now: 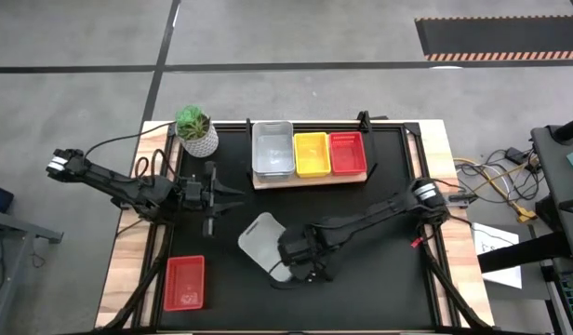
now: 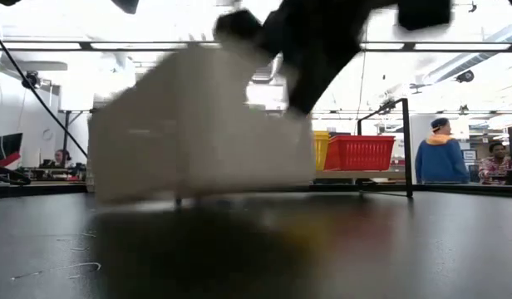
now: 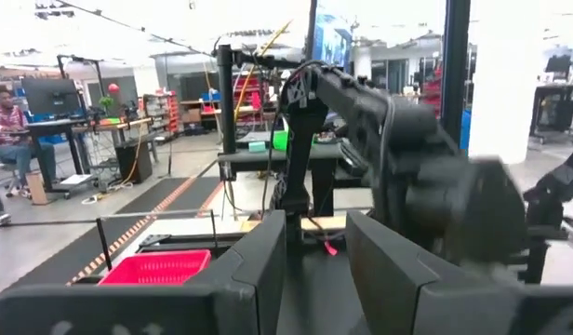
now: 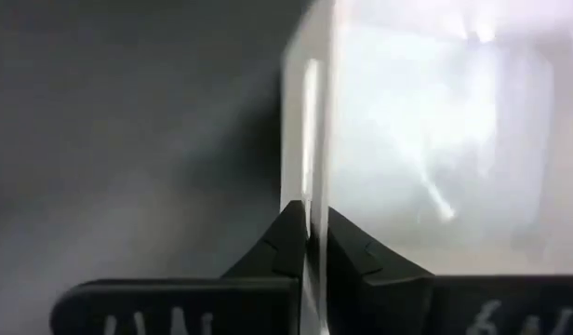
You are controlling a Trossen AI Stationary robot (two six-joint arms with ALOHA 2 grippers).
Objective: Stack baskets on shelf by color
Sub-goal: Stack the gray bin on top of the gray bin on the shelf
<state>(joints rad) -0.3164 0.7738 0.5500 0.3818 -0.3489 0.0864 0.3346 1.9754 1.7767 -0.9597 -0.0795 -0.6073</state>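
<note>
Mid-mat: your right gripper clamps the grey basket's wall; your left gripper waits, fingers apart.

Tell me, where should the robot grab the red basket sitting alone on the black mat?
Probably by a thin side wall, coming straight down from above. The lone red basket lies flat and open-topped, so a finger fits inside the rim. The right gripper pinches the white basket this way.

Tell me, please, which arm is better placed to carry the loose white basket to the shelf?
The right: its tool already pinches the white basket's wall. The left tool is open and empty.
</note>
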